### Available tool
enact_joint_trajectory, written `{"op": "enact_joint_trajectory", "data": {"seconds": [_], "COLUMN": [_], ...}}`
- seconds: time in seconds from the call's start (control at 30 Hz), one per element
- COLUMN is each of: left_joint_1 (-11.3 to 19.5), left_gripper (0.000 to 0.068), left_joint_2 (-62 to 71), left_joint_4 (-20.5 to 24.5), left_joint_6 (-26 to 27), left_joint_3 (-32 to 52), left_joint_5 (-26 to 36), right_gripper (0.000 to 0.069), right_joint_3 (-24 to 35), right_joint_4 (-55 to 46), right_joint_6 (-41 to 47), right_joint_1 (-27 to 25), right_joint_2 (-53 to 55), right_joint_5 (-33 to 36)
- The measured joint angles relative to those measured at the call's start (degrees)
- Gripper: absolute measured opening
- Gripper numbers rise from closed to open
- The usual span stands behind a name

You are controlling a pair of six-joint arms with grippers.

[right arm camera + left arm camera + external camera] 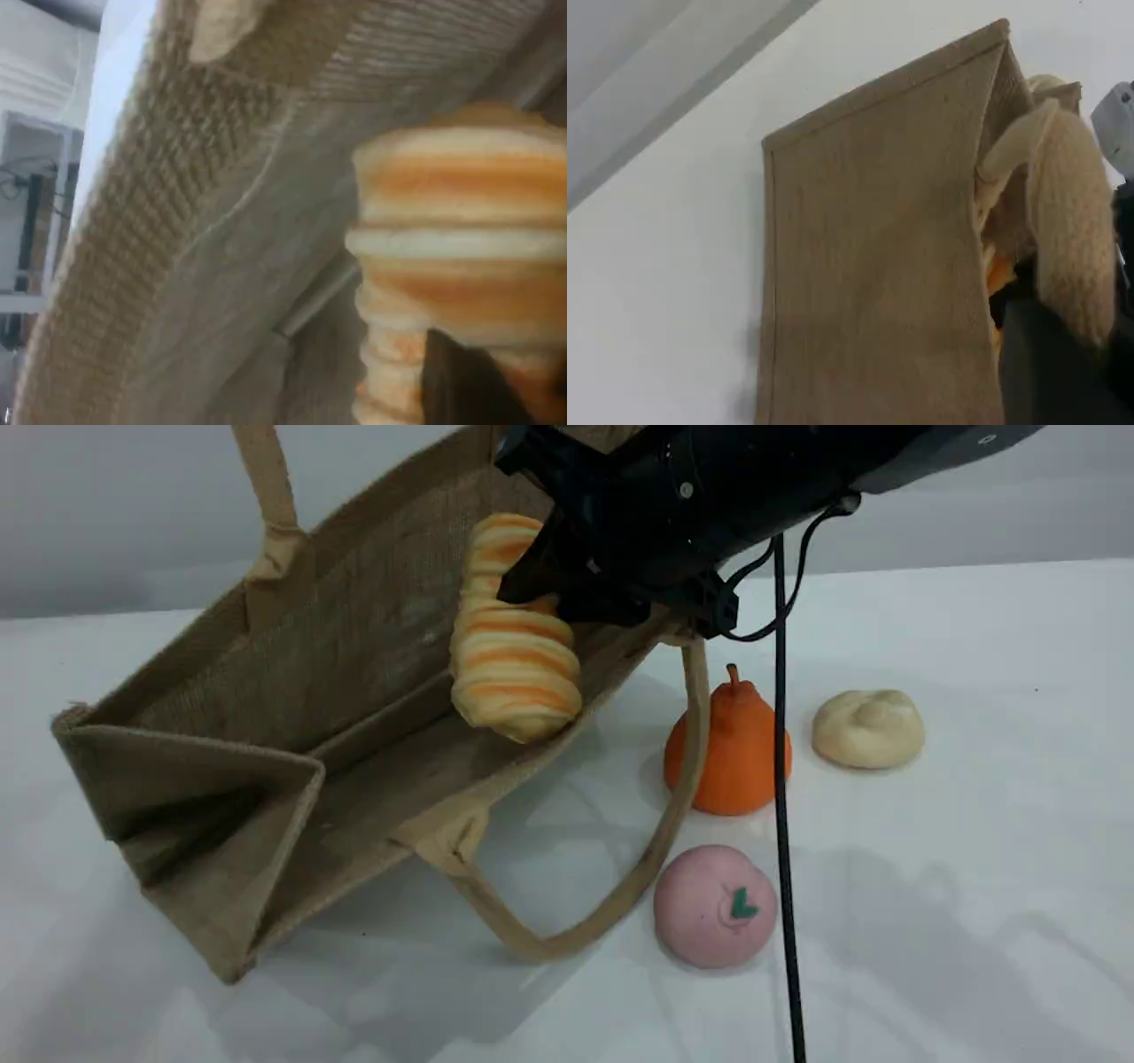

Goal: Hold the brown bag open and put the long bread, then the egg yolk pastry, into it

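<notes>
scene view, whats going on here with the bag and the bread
The right gripper is shut on the long bread and holds it in the mouth of the brown bag, lower end down toward the bag's inside. The bag is tipped, mouth toward the arm, with one handle pulled upward; the left gripper is out of the scene view. The egg yolk pastry sits on the table beside an orange pear and a pink ball, not yet picked up.
</notes>
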Motion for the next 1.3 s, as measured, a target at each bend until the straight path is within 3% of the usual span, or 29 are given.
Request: {"op": "enact_joint_trajectory", "data": {"seconds": [0.17,0.37,0.47,0.73,0.9,1.13,1.3], "left_joint_1": [-0.1,-0.1,-0.1,-0.1,-0.1,-0.1,-0.1], "left_gripper": [0.0086,0.0086,0.0086,0.0086,0.0086,0.0086,0.0086], "left_joint_2": [0.0,0.0,0.0,0.0,0.0,0.0,0.0], "left_joint_4": [-1.2,-1.0,-0.9,-0.9,-0.6,-0.6,-0.5], "left_joint_6": [-0.2,-0.2,-0.2,-0.1,-0.1,-0.2,-0.3], "left_joint_3": [0.0,0.0,0.0,0.0,0.0,0.0,0.0], "left_joint_5": [0.0,0.0,0.0,-0.1,0.0,0.0,0.0], "right_gripper": [0.0179,0.0391,0.0453,0.0478,0.0478,0.0478,0.0478], "right_joint_3": [0.0,0.0,0.0,0.0,0.0,0.0,0.2], "right_joint_4": [-0.1,-0.1,-0.1,-0.1,-3.1,-25.5,-40.9], "right_joint_6": [-3.6,-7.1,-7.3,-9.4,-7.7,3.9,12.3], "right_joint_1": [0.0,0.0,0.0,-0.1,-3.5,-12.0,-19.7], "right_joint_2": [0.0,-0.2,-0.2,-1.1,-5.8,-14.5,-11.5], "right_joint_5": [2.4,6.1,6.9,7.5,7.4,7.1,-0.4]}}
